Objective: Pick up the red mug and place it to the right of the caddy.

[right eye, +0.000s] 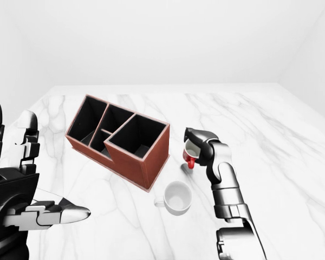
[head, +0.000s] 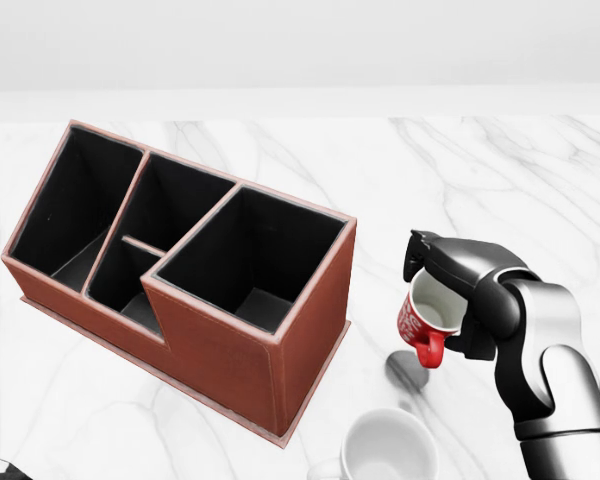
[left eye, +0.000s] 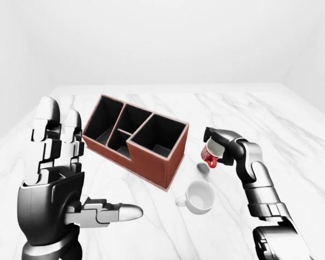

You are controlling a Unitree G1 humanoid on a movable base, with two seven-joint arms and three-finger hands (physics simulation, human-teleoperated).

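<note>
One red mug (head: pixel 423 318) hung above the white marble table (head: pixel 500 180), gripped in the closed fingers of the right hand (head: pixel 458 285), just right of the caddy (head: pixel 195 275) and apart from it. Its axis was tilted, the white-lined mouth turned up toward the head view's upper right, the red handle pointing down at the table, where a small shadow lay beneath it. A white mug (left eye: pixel 197 196) stood below it in the left-eye view. The left hand (left eye: pixel 57 179) was raised, fingers spread open, holding nothing. Plain pale walls closed the room behind.
</note>
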